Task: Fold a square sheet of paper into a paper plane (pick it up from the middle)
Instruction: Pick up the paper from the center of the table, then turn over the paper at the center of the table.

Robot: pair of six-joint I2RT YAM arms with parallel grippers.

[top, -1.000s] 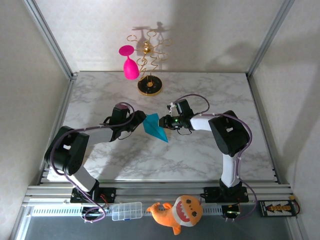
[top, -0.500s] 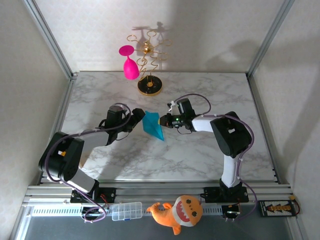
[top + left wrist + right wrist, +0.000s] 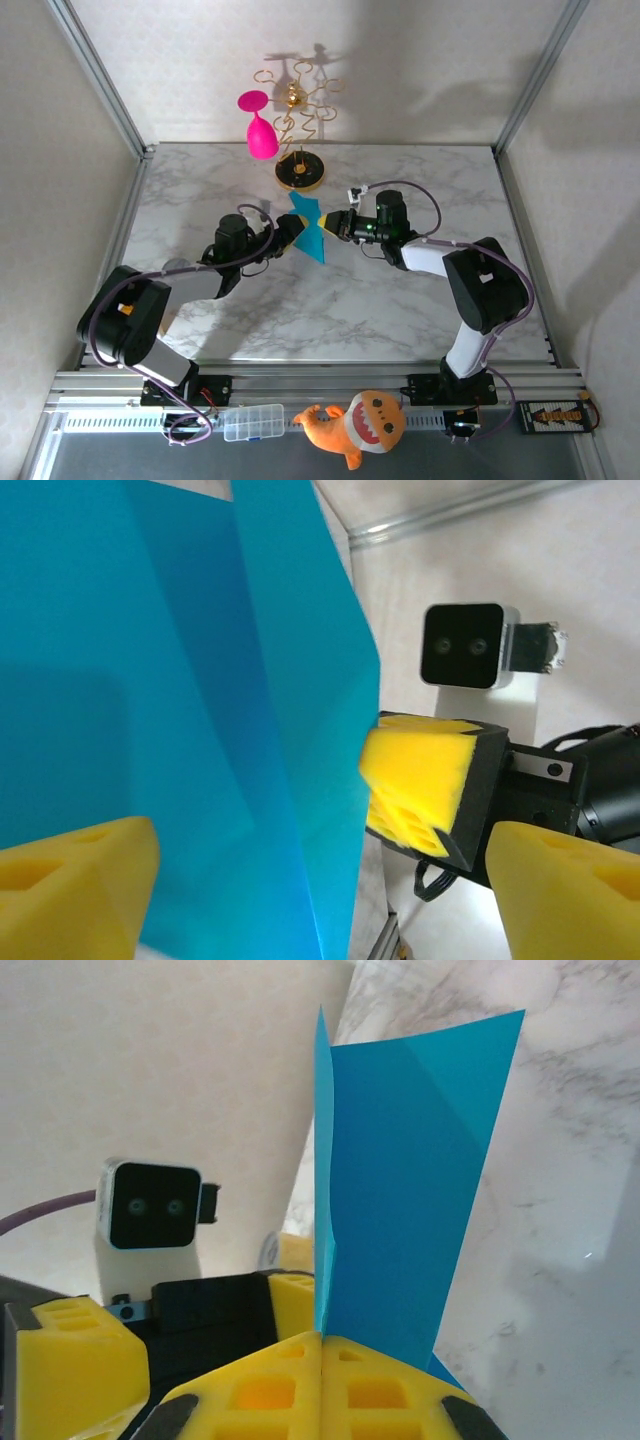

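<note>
The turquoise sheet of paper (image 3: 308,233), folded into a narrow pointed paper plane shape, hangs in the air above the middle of the table. My right gripper (image 3: 335,227) is shut on its folded edge; in the right wrist view the two pads meet at the gripper (image 3: 322,1375) with the paper (image 3: 405,1160) standing up out of them. My left gripper (image 3: 287,234) stands open on the paper's left side. In the left wrist view its gripper (image 3: 320,900) has the paper (image 3: 170,710) between the spread fingers (image 3: 75,890), not pinched.
A gold stand (image 3: 299,176) with a pink goblet (image 3: 262,136) hanging on it stands at the back, just beyond the paper. An orange plush toy (image 3: 356,424) and a clear plastic box (image 3: 253,422) lie on the front rail. Metal frame posts (image 3: 100,80) bound the table.
The right gripper has closed on the paper and lifted it higher above the table. The left arm followed alongside and its jaws have opened wider.
</note>
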